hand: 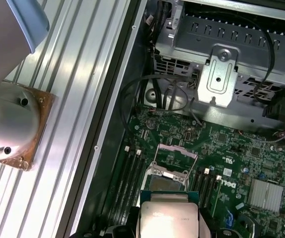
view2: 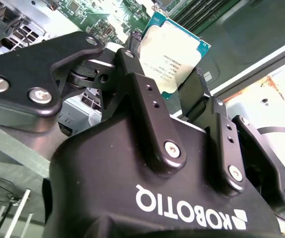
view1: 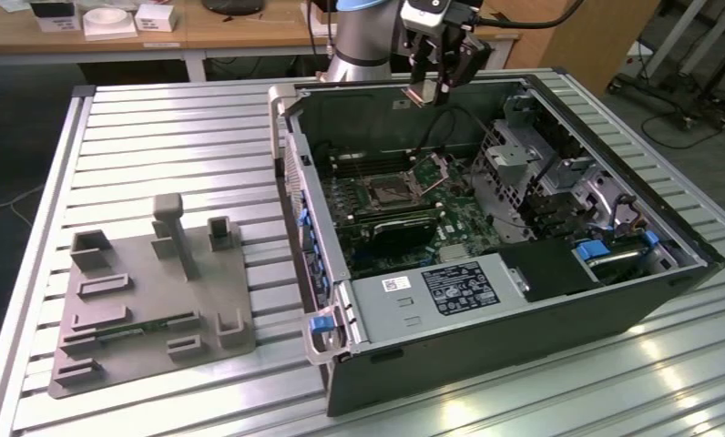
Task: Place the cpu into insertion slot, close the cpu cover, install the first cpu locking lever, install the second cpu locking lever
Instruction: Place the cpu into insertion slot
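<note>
One open case (view1: pixel 508 309) lies on the slatted bench (view1: pixel 156 127), its green board (view1: pixel 460 228) facing up. The slot (view1: pixel 387 193) looks empty, with the cover (view1: pixel 433 169) tilted up beside it. High over the case's far wall, the tool (view1: pixel 433 91) is clamped on two opposite edges of the cpu (view2: pixel 175 52). The chip is probably light, stiff and fragile underneath, so that edge grip suits it. Its metal face carries fine print, and a white label (view1: pixel 466 287) sits near the case's front.

One cpu (view2: pixel 178 53), one insertion slot (view1: pixel 384 193), one cpu cover (view1: pixel 433 169), one computer case (view1: pixel 485 350).
</note>
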{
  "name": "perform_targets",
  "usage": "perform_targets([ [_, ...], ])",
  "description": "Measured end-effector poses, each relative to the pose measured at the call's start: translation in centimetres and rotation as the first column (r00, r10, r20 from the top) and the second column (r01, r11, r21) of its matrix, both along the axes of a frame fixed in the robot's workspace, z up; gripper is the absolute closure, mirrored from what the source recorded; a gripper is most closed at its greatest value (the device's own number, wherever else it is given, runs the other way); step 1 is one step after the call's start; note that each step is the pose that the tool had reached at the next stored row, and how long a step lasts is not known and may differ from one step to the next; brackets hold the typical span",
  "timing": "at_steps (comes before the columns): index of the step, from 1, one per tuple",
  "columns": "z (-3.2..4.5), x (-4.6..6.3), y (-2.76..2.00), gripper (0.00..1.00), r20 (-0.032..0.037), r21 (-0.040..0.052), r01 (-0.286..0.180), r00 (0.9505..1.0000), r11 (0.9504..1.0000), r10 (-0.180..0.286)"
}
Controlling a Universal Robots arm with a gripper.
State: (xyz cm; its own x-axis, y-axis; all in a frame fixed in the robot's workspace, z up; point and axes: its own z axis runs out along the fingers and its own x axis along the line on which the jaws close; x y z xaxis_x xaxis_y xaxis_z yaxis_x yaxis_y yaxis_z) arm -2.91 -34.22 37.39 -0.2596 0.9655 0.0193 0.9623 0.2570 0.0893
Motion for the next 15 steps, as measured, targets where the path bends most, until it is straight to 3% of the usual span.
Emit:
perform_targets([
  [15,0.00,0.00,0.00,0.46,0.0000,0.0001,0.006,1.0000,1.0000,-0.006],
])
